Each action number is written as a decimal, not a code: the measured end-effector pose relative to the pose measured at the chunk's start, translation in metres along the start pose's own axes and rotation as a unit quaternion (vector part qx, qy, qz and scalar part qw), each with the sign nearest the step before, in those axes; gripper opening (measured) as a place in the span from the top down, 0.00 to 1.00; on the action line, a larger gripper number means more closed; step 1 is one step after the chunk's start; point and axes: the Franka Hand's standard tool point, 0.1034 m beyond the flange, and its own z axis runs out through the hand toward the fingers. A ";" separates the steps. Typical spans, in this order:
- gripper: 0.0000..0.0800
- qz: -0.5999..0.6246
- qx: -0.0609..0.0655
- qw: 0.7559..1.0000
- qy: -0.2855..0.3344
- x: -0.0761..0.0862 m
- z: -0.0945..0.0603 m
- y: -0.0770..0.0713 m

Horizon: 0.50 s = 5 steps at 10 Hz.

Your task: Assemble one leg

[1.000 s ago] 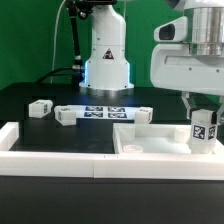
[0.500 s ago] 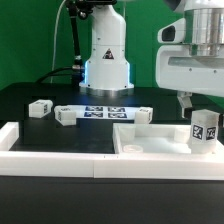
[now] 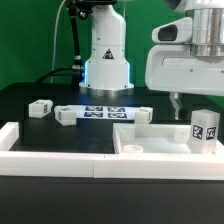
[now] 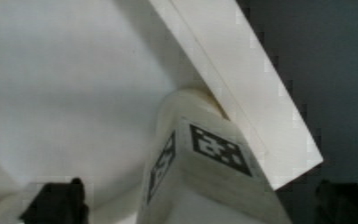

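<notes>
The leg (image 3: pixel 204 128), a short white post with square tags, stands upright in the right corner of the large white square panel (image 3: pixel 150 143). My gripper (image 3: pixel 198 103) hangs around the top of the leg, open and not touching it. Only one finger (image 3: pixel 177 100) shows clearly in the exterior view. In the wrist view the leg (image 4: pixel 202 160) points up between my two dark fingertips (image 4: pixel 60 202), with a gap on each side. My gripper (image 4: pixel 197 208) there is open and empty. The panel's raised rim (image 4: pixel 229 70) runs beside the leg.
A second small tagged post (image 3: pixel 41 108) lies on the black table at the exterior view's left. The marker board (image 3: pixel 100 113) lies in the middle. A white border wall (image 3: pixel 40 145) runs along the front. The robot base (image 3: pixel 107 60) stands behind.
My gripper was around the leg a second ago. It has opened. The leg stays standing in the panel's corner.
</notes>
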 end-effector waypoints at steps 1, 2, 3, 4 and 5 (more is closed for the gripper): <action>0.19 -0.052 -0.003 0.999 -0.004 -0.001 0.000 0.000; 0.19 -0.102 -0.005 0.995 -0.009 -0.002 0.000 0.000; 0.19 -0.126 -0.006 0.992 -0.015 -0.003 0.000 0.001; 0.19 -0.184 -0.011 0.983 -0.022 -0.005 0.000 0.003; 0.19 -0.223 -0.012 0.974 -0.026 -0.005 -0.001 0.003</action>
